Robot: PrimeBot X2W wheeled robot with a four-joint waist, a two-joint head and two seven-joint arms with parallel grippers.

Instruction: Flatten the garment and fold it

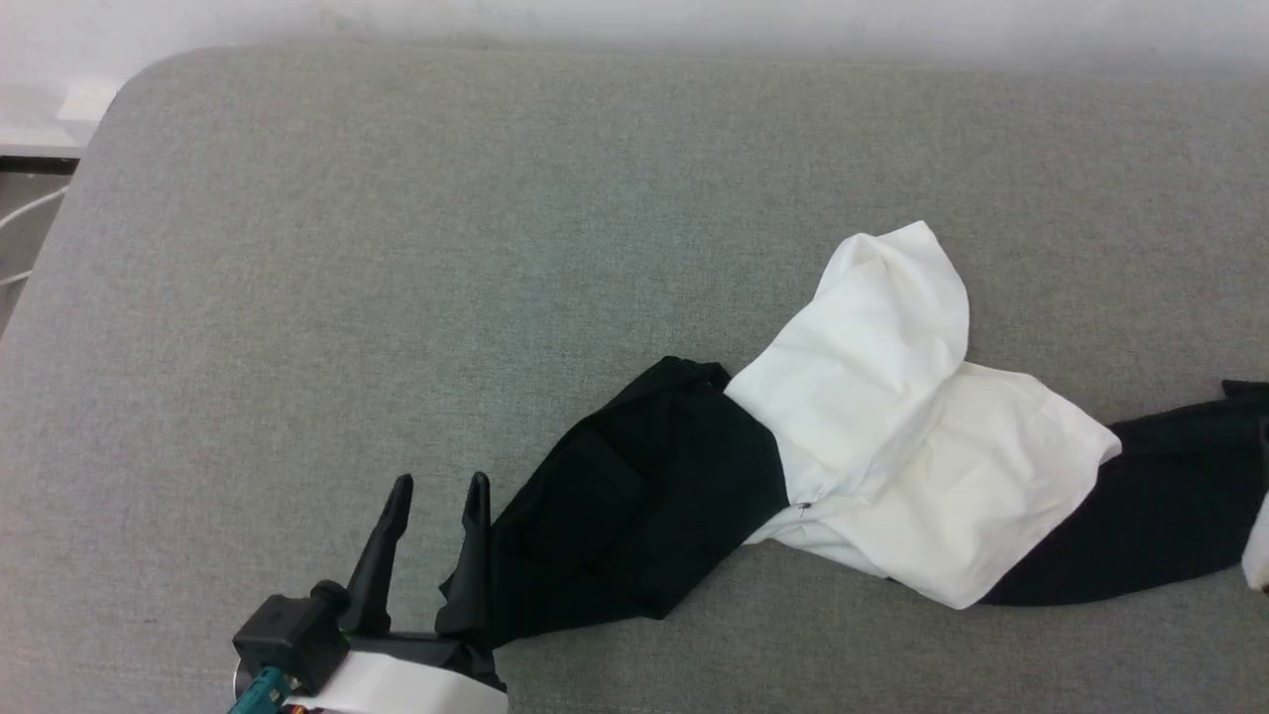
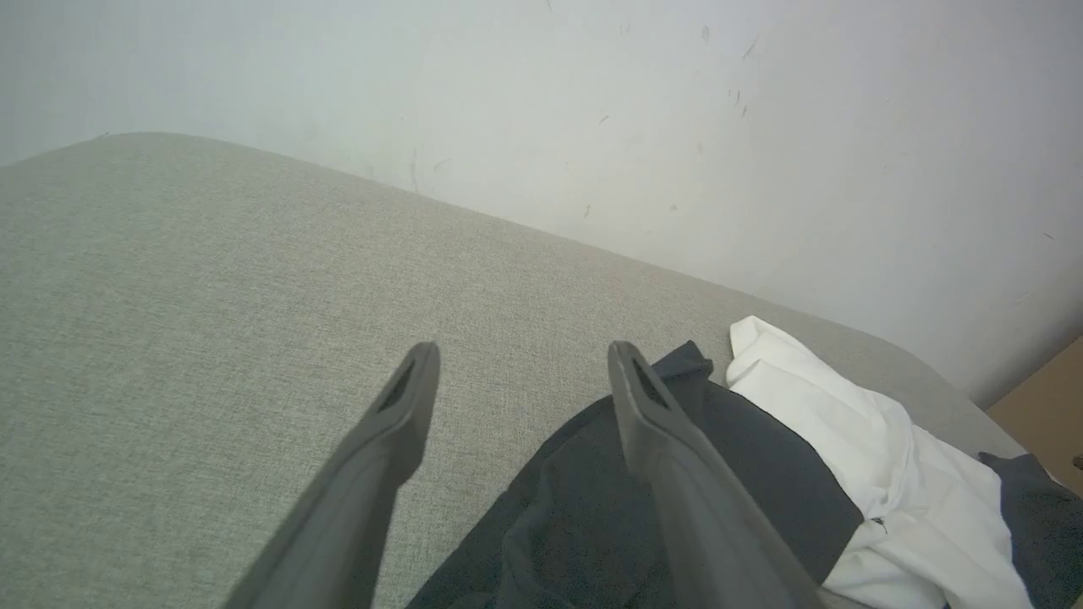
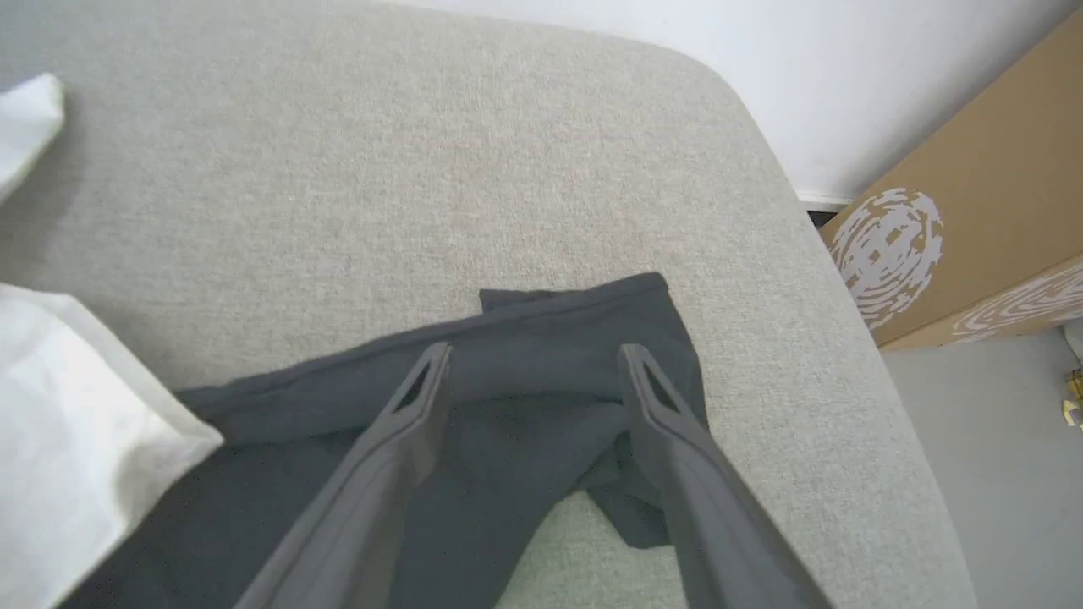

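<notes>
Both left pincer [image 1: 436, 488] and right pincer [image 3: 533, 355] gape at garment [image 1: 872, 397] edges on broad cushion [image 1: 397, 248].

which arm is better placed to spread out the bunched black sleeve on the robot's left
Left, probably. The left gripper stands open right beside that sleeve of the garment; the right gripper is open over the far sleeve.
</notes>
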